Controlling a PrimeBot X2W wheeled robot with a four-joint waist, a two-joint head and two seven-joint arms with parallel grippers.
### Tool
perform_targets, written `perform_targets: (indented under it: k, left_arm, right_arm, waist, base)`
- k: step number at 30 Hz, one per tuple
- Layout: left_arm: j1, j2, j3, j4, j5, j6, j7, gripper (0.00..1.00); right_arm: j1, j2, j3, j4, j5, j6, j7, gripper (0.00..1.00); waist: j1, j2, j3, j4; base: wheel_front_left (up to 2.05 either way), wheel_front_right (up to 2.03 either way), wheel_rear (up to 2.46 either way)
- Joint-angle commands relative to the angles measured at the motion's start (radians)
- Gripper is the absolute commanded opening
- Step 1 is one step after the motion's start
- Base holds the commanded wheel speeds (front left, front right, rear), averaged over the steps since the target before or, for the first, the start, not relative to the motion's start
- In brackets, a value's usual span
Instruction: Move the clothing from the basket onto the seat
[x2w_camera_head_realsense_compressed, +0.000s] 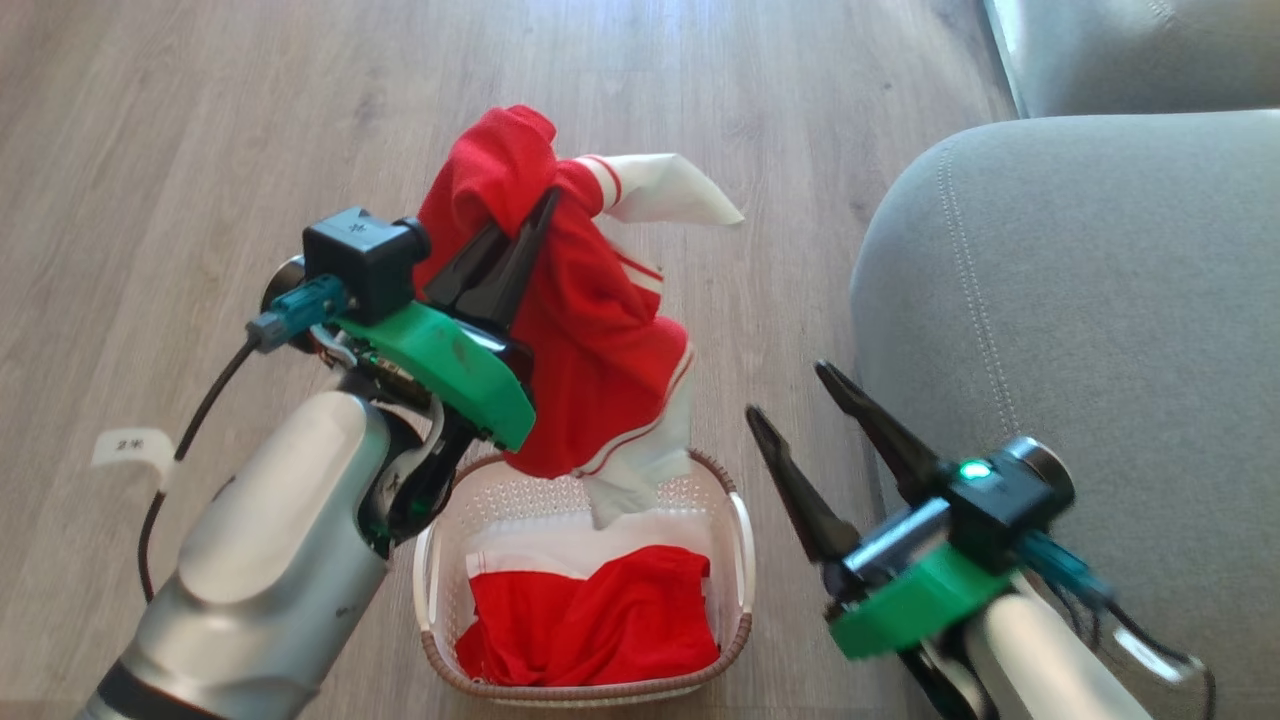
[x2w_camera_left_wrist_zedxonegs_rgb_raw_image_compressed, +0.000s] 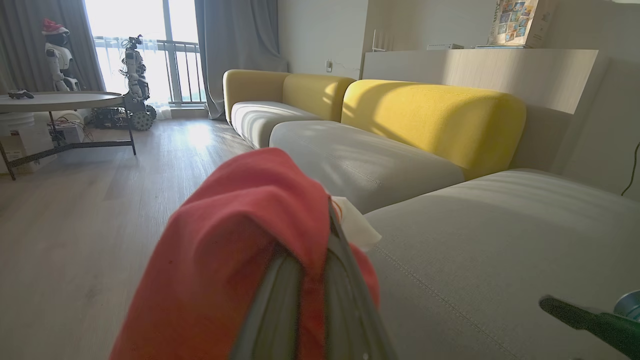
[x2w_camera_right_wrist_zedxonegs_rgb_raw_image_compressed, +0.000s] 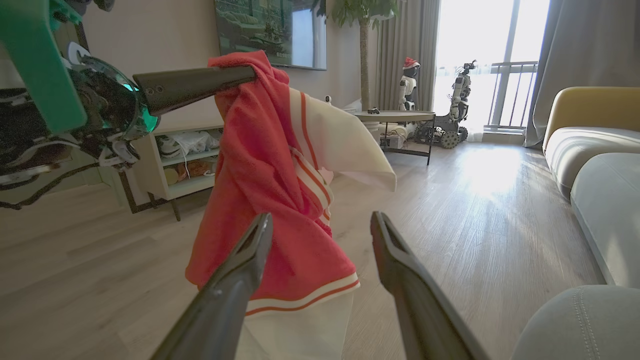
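Head view — wood floor (x2w_camera_head_realsense_compressed: 200, 150), grey-green seat (x2w_camera_head_realsense_compressed: 1080, 300)

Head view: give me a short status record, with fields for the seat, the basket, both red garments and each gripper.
seat: grey-green cushion at the right, no clothing on the part in view
basket: on the wooden floor, left of the seat
second garment: red, lying in the basket
lifted garment: red with white trim, white hem dangling over the basket
left gripper: shut on the lifted garment, raised above the basket
right gripper: open, holding nothing, between basket and seat
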Motion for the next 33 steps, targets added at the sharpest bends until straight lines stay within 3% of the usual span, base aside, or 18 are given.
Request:
perform_targets:
  k: [1, 14, 30, 31, 32, 33]
  left_arm:
    - [-0.083, 0.026, 0.037, -0.036, 0.0, -0.002, 0.002, 0.0]
    - [-0.084, -0.021, -0.02, -0.044, -0.005, -0.025, 0.006, 0.0]
    - [-0.077, -0.07, -0.099, -0.068, -0.006, -0.045, 0.032, 0.0]
    - [-0.076, -0.072, -0.101, -0.069, -0.007, -0.045, 0.033, 0.0]
    - [-0.076, -0.073, -0.103, -0.07, -0.008, -0.046, 0.033, 0.0]
    - [-0.076, -0.074, -0.105, -0.071, -0.008, -0.046, 0.033, 0.0]
  right_arm:
    - [-0.087, -0.009, 0.047, 0.004, 0.009, 0.0, -0.005, 1.0]
    - [-0.353, -0.001, 0.267, 0.328, -0.063, 0.0, -0.005, 1.0]
    - [-0.448, 0.07, 0.266, 0.498, -0.041, 0.0, -0.005, 1.0]
    - [-0.452, 0.073, 0.263, 0.504, -0.038, 0.0, -0.005, 0.72]
    - [-0.455, 0.076, 0.261, 0.51, -0.036, 0.0, -0.005, 0.27]
    - [-0.458, 0.079, 0.261, 0.513, -0.03, 0.0, -0.005, 0.0]
  waist:
    - [0.0001, -0.0001, 0.002, 0.006]
    - [0.0001, -0.0001, -0.006, 0.067]
    - [0.0001, -0.0001, -0.022, 0.144]
    - [0.0001, -0.0001, -0.02, 0.146]
    - [0.0001, -0.0001, -0.019, 0.149]
    - [0.0001, -0.0001, -0.017, 0.15]
  base:
    - [0.0, 0.0, 0.0]
    - [0.0, 0.0, 0.0]
    - [0.0, 0.0, 0.0]
    - [0.0, 0.0, 0.0]
    - [0.0, 0.0, 0.0]
    - [0.0, 0.0, 0.0]
